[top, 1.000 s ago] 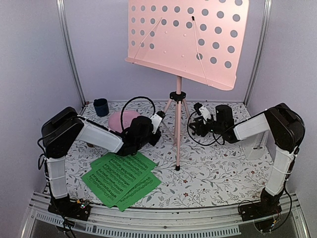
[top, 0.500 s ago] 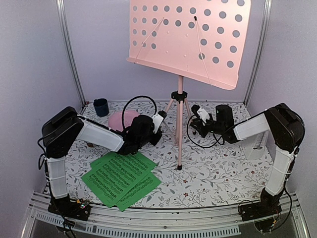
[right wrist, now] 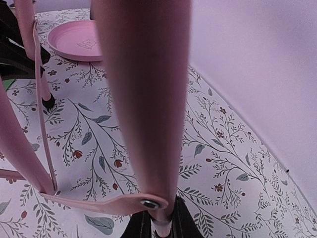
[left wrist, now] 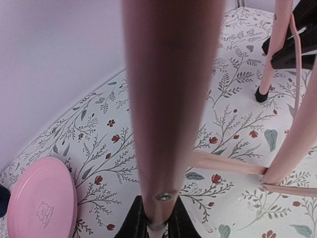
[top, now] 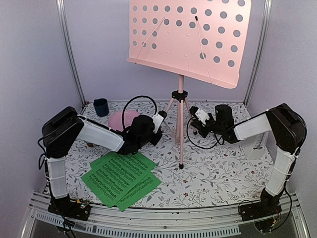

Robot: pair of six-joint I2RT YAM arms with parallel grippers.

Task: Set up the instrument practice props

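The pink music stand (top: pixel 180 106) stands upright at mid-table, its perforated desk (top: pixel 185 39) high at the back. My left gripper (top: pixel 161 122) is shut on the stand's left tripod leg (left wrist: pixel 168 99), with the jaws pinching it at the bottom of the left wrist view (left wrist: pixel 157 225). My right gripper (top: pixel 194 124) is shut on the right tripod leg (right wrist: pixel 146 99), clamped low in the right wrist view (right wrist: pixel 161 223). Green sheet-music pages (top: pixel 121 178) lie flat at the front left. The white metronome (top: pixel 257 145) stands at the right, partly hidden behind my right arm.
A pink plate (top: pixel 120 119) lies behind my left arm; it also shows in the left wrist view (left wrist: pixel 42 198) and the right wrist view (right wrist: pixel 79 42). A dark blue cup (top: pixel 101 106) stands at the back left corner. Walls and frame posts close in the table.
The stand has shifted slightly to the right; its front foot and desk have moved with it. My left gripper has kept its hold on its leg; my right gripper has just closed on the other.
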